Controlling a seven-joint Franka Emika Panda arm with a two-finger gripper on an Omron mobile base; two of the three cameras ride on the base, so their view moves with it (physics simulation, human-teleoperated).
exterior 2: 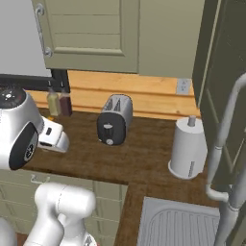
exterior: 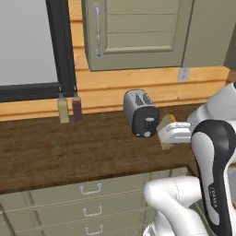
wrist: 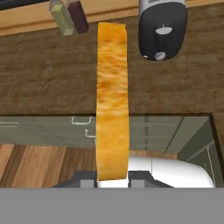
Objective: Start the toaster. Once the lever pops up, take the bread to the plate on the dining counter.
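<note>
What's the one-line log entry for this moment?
phase: carrying bread | gripper: shut on bread, seen edge-on | toaster: on counter, slots empty | bottles: two, at the window | plate: not reached

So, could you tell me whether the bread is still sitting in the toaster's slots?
No, the bread is clamped edge-on in the hand, out in front of the toaster.

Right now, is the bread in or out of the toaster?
Out: the bread is clamped edge-on in the gripper, clear of the toaster.

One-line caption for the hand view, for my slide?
Claw grips tan-brown bread slice edge-on above wood counter, beside silver toaster.
</note>
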